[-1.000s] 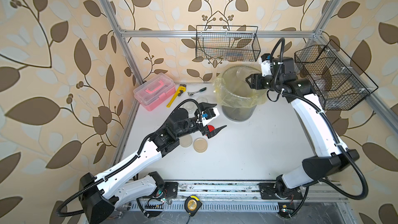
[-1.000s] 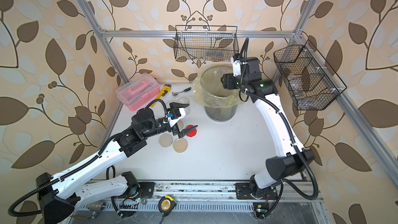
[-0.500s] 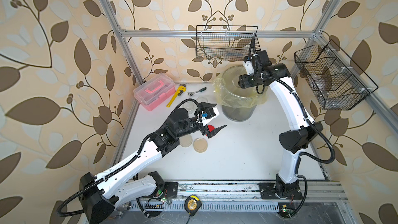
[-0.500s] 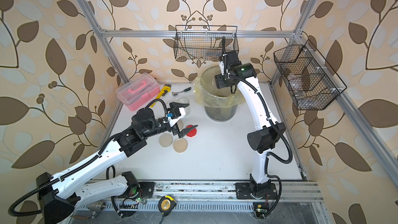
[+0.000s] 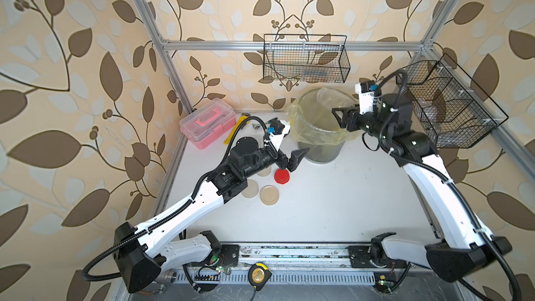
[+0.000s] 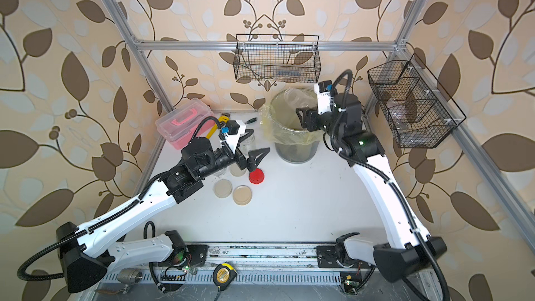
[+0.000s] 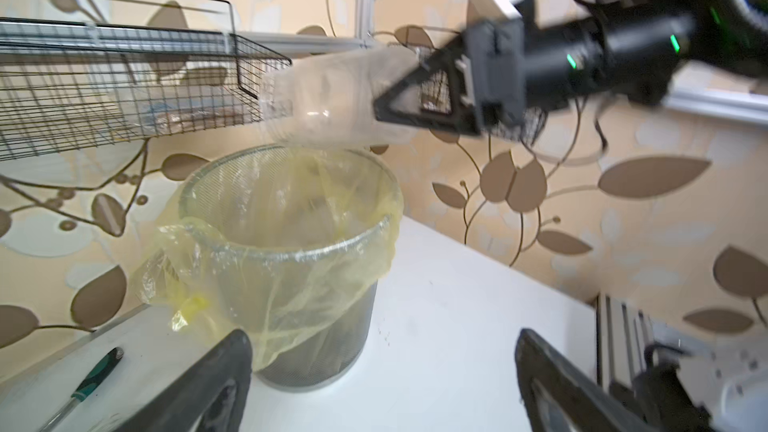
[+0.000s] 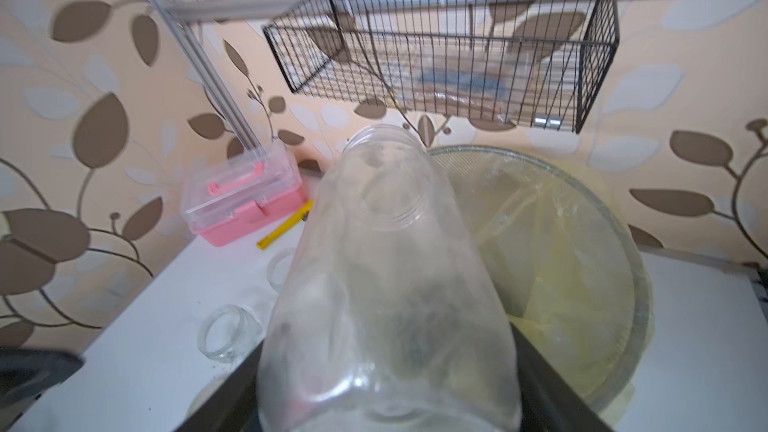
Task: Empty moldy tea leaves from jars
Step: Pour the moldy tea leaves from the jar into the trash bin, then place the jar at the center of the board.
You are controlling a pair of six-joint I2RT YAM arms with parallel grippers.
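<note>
Right wrist view shows our right gripper (image 8: 386, 392) clamped on a lidless glass jar (image 8: 386, 268), tipped mouth-first over the lined bin (image 5: 324, 152) at twelve o'clock on the surface (image 5: 333, 204). It looks almost empty; next we should right it and set it down. Our left gripper (image 5: 293, 159) hangs wide apart.

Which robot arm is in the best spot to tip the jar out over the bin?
Right: the right gripper is shut on the jar, held sideways above the bin. The left gripper hangs open and empty near the red lid.
</note>
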